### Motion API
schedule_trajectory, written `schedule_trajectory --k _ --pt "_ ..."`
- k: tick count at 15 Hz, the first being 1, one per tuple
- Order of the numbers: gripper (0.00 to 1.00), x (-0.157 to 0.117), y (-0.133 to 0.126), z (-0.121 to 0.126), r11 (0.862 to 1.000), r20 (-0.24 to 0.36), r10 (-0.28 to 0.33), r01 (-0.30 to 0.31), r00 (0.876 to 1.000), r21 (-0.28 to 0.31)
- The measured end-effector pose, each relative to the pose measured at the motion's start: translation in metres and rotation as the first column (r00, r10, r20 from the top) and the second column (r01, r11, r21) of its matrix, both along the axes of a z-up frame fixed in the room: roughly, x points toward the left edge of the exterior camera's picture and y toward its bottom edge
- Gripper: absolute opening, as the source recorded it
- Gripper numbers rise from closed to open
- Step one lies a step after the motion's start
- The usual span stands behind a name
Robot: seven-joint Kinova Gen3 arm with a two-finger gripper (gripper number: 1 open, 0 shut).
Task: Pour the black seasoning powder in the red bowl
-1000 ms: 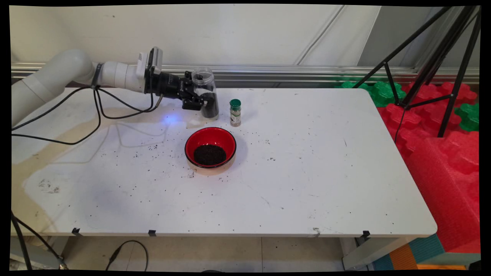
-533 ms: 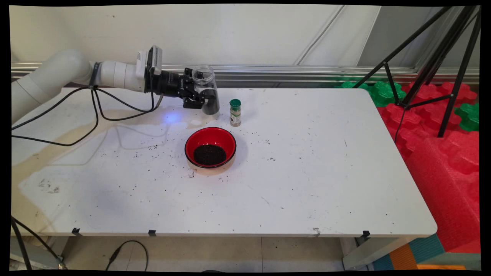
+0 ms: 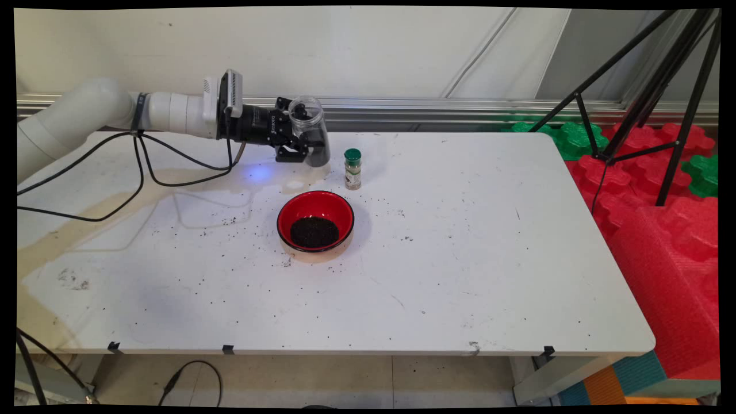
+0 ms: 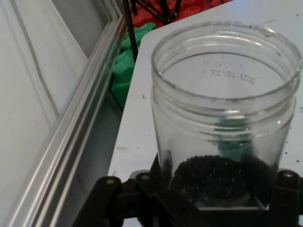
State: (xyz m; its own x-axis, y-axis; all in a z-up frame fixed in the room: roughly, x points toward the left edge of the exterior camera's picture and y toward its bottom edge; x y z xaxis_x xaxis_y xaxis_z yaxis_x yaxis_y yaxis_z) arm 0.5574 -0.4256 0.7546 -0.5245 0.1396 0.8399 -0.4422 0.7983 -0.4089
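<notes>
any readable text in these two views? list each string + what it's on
"2023/10/27": my best reading of a date stamp, seen mirrored through the wall of the clear jar held in the gripper; digits faint.
Lettering on the gripper's black wrist body: too small to read.
Label on the green-capped spice bottle: too small to read.
Nothing else legible.

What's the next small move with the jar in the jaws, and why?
Probably tip the jar's mouth toward the table's near side, keeping the jar about where it is. The gripper holds it lifted and open-mouthed, with dark grains in its bottom, behind the bowl and left of the green-capped bottle. Tipping it that way should avoid that bottle.
</notes>
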Motion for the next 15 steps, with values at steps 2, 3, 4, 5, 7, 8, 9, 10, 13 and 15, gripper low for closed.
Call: schedule_trajectory --k 2,3,4,5,7,8,9,10,13,15 --pt "0.0 -0.002 0.003 0.001 1.0 0.017 -0.004 0.005 1.0 -0.026" --pt "0.0 -0.003 0.004 0.001 0.999 0.025 -0.007 0.008 1.0 -0.036" --pt "0.0 -0.005 0.006 0.002 0.999 0.037 -0.01 0.012 0.999 -0.051" --pt "0.0 -0.006 0.007 0.002 0.998 0.046 -0.012 0.015 0.999 -0.061" --pt "0.0 -0.008 0.009 0.002 0.996 0.067 -0.017 0.023 0.998 -0.085" --pt "0.0 -0.009 0.011 0.002 0.995 0.081 -0.02 0.028 0.997 -0.101" --pt "0.0 -0.011 0.013 0.002 0.992 0.097 -0.023 0.034 0.995 -0.12" --pt "0.0 -0.012 0.015 0.002 0.989 0.115 -0.024 0.04 0.993 -0.14" --pt "0.0 -0.014 0.018 0.002 0.981 0.159 -0.028 0.058 0.987 -0.183" --pt "0.0 -0.016 0.02 0.001 0.975 0.189 -0.032 0.073 0.981 -0.21"
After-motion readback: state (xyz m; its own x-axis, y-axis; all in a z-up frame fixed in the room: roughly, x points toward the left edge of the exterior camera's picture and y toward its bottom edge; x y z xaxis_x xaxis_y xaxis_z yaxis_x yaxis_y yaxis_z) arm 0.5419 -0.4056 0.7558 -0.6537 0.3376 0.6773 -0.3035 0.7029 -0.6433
